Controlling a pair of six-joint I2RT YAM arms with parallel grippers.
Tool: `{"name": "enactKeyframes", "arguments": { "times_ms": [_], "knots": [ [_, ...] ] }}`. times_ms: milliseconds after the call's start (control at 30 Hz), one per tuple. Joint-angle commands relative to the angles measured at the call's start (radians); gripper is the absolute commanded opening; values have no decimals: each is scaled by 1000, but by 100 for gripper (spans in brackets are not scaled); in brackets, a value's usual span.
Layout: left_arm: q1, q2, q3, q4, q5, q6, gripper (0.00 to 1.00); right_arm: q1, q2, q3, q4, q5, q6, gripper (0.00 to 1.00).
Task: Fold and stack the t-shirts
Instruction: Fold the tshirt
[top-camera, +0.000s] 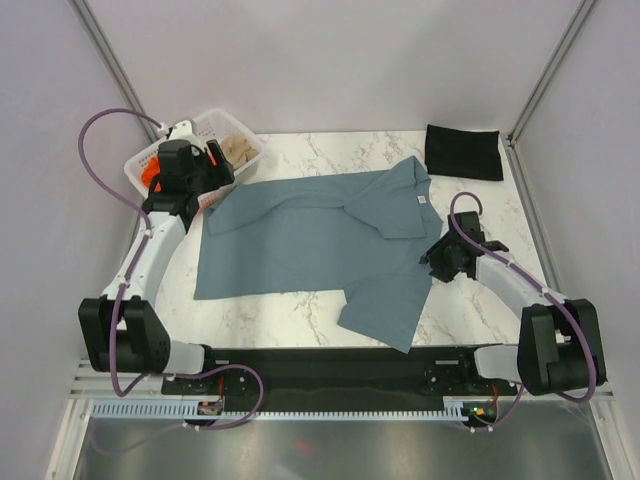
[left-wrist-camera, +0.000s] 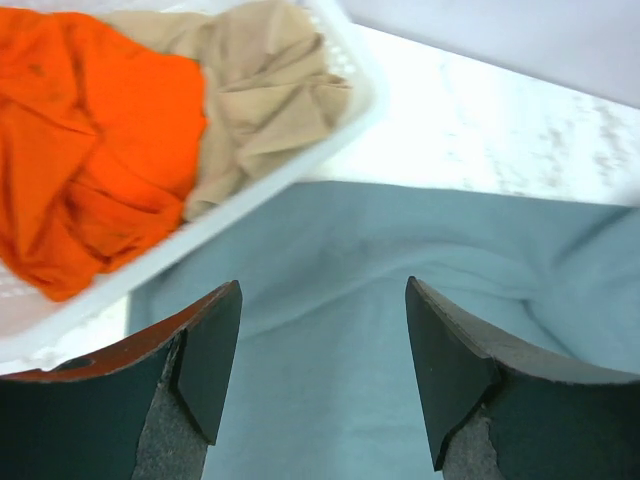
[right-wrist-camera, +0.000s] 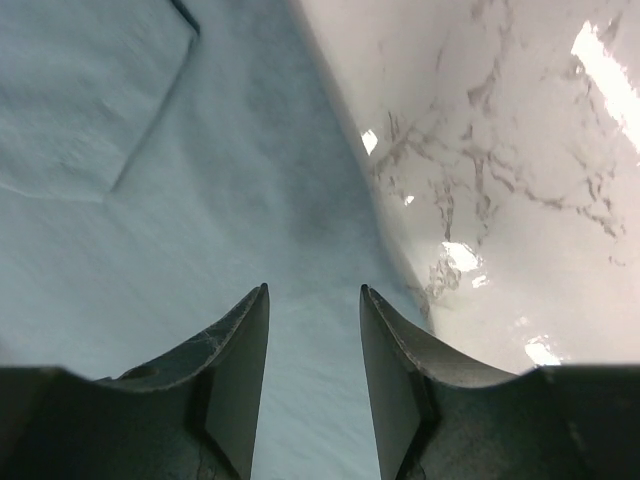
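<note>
The slate blue-grey t-shirt (top-camera: 320, 240) lies spread flat across the middle of the counter (top-camera: 330, 150), one sleeve reaching the near edge. A folded black t-shirt (top-camera: 463, 152) lies at the far right corner. The white lattice basket (left-wrist-camera: 200, 235) at the far left corner holds the orange t-shirt (left-wrist-camera: 90, 140) and the beige t-shirt (left-wrist-camera: 260, 100). The left end effector (left-wrist-camera: 322, 300) is unclenched above the blue-grey t-shirt's left part, beside the basket. The right end effector (right-wrist-camera: 314, 300) is unclenched over its right margin, grasping nothing.
</note>
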Motion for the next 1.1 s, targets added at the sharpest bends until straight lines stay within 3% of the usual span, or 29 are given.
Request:
{"name": "enactKeyframes", "arguments": {
  "times_ms": [0, 200, 367, 533, 700, 767, 800, 833, 900, 1067],
  "knots": [
    [0, -60, -29, -12, 200, -128, 74, 41, -33, -40, -12, 62, 76, 49],
    [0, -100, -69, -15, 358, -207, 75, 49, 12, -28, -33, 159, 55, 49],
    [0, -70, -86, -30, 536, -215, 77, 41, 61, 12, -211, 306, 116, 47],
    [-3, -77, -93, -67, 554, -229, 77, -52, 48, 69, -398, 384, 118, 45],
    [-25, -100, -122, -81, 566, -234, 76, -170, -104, 85, -449, 365, 67, 43],
    [-45, -100, -127, -90, 575, -235, 75, -169, -136, 108, -393, 234, -25, 28],
    [-49, -97, -129, -91, 584, -240, 75, -167, -158, 107, -300, 166, -54, 24],
    [-53, -96, -132, -91, 608, -246, 75, -152, -164, 101, -244, 85, -106, 14],
    [-54, -89, -136, -90, 635, -263, 74, -68, -147, 92, -138, 7, -91, 0],
    [-57, -86, -153, -96, 627, -255, 74, 110, 81, 216, -57, 9, -63, 0]
  ]
}}
